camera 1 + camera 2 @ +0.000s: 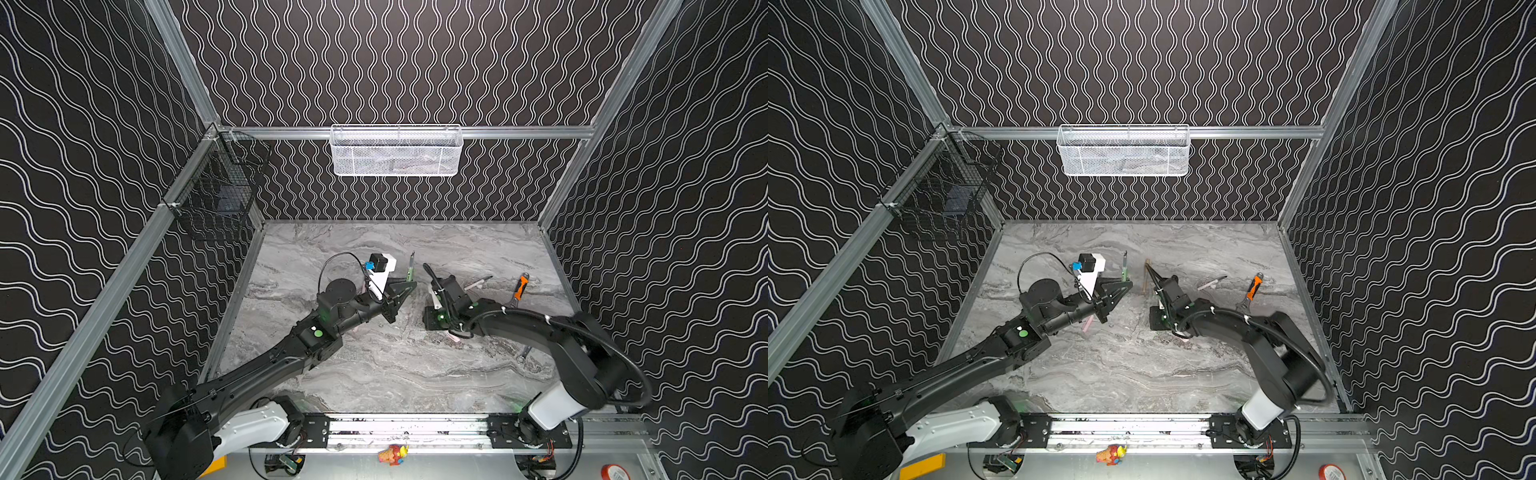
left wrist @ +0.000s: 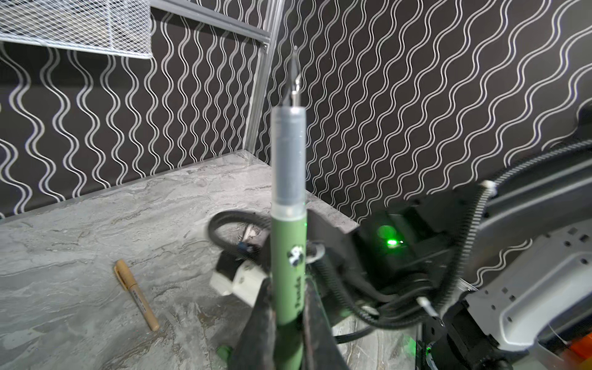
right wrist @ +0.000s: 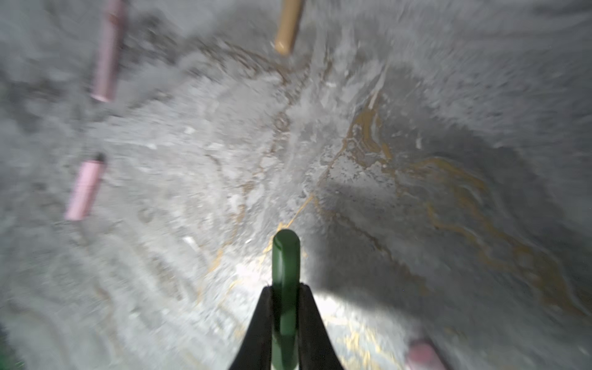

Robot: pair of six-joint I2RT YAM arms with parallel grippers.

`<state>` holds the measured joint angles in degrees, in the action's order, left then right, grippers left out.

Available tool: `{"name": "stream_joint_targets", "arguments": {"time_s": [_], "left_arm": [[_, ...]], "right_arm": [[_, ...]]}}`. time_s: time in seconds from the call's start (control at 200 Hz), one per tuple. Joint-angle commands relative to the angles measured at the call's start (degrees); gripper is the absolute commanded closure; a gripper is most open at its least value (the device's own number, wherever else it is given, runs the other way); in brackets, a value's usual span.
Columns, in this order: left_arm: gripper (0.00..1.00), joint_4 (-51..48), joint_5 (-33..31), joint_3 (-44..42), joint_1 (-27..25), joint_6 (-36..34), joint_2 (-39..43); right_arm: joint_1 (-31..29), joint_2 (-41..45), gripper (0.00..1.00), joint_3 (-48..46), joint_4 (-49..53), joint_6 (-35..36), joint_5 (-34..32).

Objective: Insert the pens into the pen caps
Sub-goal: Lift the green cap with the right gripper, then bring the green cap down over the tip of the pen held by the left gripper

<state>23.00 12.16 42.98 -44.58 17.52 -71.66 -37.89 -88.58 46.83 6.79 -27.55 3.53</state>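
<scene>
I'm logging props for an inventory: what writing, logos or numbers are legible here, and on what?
"Panda", lettered along the green pen, beside a panda logo.
On the gold pen: dark print, too small to read.
On the red roll in a top view: a barcode label, unreadable.

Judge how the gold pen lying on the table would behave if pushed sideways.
Likely to roll: the gold pen is a slim round barrel lying flat on the smooth table. Probably stiff and light, since it looks like a straight plastic stick. It might pivot rather than roll if pushed near one end.
</scene>
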Motion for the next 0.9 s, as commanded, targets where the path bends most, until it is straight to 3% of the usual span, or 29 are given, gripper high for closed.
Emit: {"name": "stream_joint_targets", "arguments": {"time_s": [0.0, 0.195, 0.36, 0.606, 0.896], "left_arm": [[1.0, 1.6, -2.2, -0.3, 0.1, -1.6, 0.8], [1.0, 1.7, -4.0, -0.9, 0.1, -2.6, 2.5], [1.0, 1.8, -3.0, -0.7, 0.1, -2.6, 2.3], [1.0, 1.3, 0.1, 0.3, 0.1, -2.5, 0.8], [1.0, 0.6, 2.1, 1.1, 0.2, -2.2, -0.6]], "right_arm": [[-0.1, 7.4, 0.89, -4.1, -10.5, -1.8, -0.6], [-0.1, 26.2, 0.89, -12.8, -26.9, -2.8, -5.1], [-0.1, 33.8, 0.89, -9.0, -30.7, 1.4, -6.4], [-0.3, 34.1, 0.88, -2.9, -41.2, 6.0, -4.5], [-3.8, 28.7, 0.88, 5.4, -41.7, 8.1, -0.4]]}}
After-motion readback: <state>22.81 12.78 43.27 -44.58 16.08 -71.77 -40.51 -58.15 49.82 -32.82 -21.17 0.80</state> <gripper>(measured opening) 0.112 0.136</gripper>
